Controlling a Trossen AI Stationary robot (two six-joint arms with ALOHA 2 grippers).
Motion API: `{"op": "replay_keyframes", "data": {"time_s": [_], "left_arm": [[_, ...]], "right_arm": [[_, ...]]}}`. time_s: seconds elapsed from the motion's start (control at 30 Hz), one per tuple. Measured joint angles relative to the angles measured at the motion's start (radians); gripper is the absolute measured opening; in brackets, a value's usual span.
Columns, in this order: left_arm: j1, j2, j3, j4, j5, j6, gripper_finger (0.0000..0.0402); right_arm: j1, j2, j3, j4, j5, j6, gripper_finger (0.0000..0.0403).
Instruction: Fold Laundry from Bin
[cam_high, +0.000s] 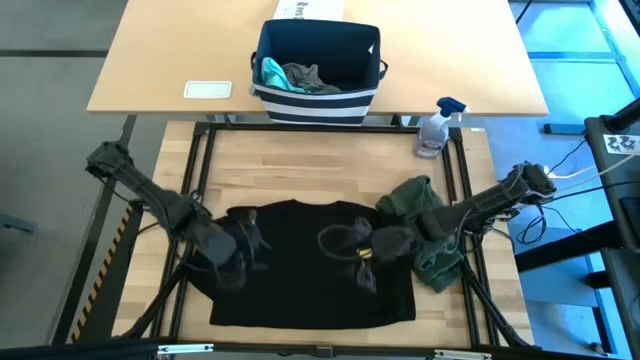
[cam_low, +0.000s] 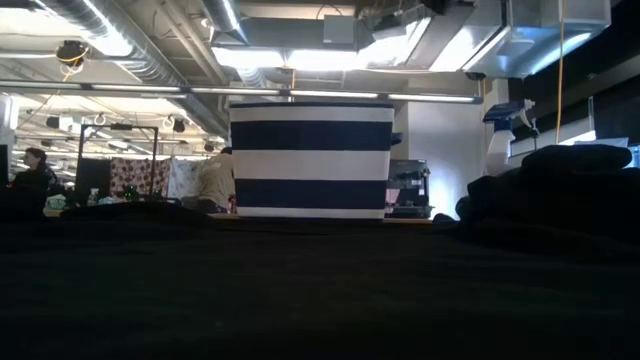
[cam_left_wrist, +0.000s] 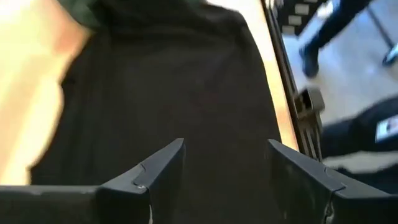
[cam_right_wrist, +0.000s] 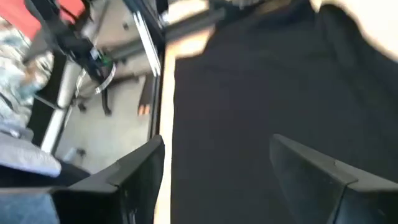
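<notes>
A big black shirt (cam_high: 310, 265) lies spread flat on the wooden worktop (cam_high: 300, 175). It is the nearest thing, and the lower part of the low view is filled with its dark cloth.

The left tool (cam_high: 243, 243) hangs over the left part of the black shirt. Its two fingers (cam_left_wrist: 163, 168) stand apart and hold nothing. The right tool (cam_high: 362, 252) hangs over the right part of the black shirt. Its fingers (cam_right_wrist: 140, 168) stand wide apart too, with only black cloth under them.

A green piece of clothing (cam_high: 420, 215) sits in a crumpled heap just beside the right edge of the black shirt, partly under the right arm.

Past the black shirt, a spray bottle (cam_high: 437, 127) stands near the far right corner of the wooden worktop.

Farther still, behind the black shirt, a lighter worktop (cam_high: 160, 60) carries the blue bin (cam_high: 318, 70) with white stripes. Grey and teal clothes (cam_high: 300, 76) lie inside the bin. A small white card (cam_high: 208, 90) lies to the left of the bin.

Far behind the bin is a big room with bright ceiling lights (cam_low: 300, 58) and pipes (cam_low: 110, 35). Two people (cam_low: 214, 180) are there, far from the worktop.
</notes>
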Motion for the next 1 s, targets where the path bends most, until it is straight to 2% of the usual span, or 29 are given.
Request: {"op": "replay_keyframes", "data": {"time_s": [0.17, 0.3, 0.5, 0.67, 0.8, 1.0], "left_arm": [[-0.052, 0.092, 0.000, 0.002, 0.022, -0.022, 0.0217], [-0.060, 0.118, 0.000, 0.016, 0.039, -0.026, 0.0217], [-0.060, 0.093, 0.002, 0.036, 0.047, -0.030, 0.0217], [-0.074, 0.044, 0.077, -0.028, 0.042, -0.042, 0.0217], [-0.125, 0.036, 0.088, -0.090, 0.072, -0.084, 0.0217], [-0.253, 0.096, 0.024, -0.127, 0.127, -0.215, 0.0217]], "right_arm": [[0.062, 0.055, -0.001, -0.036, 0.001, 0.071, 0.0287], [0.085, 0.068, -0.001, -0.034, 0.000, 0.105, 0.0287], [0.080, 0.055, 0.000, -0.020, 0.001, 0.155, 0.0287], [0.082, 0.013, 0.062, -0.079, 0.003, 0.155, 0.0287], [0.109, 0.011, 0.089, -0.131, -0.028, 0.161, 0.0287], [0.215, 0.060, 0.085, -0.162, -0.035, 0.172, 0.0287]]}}
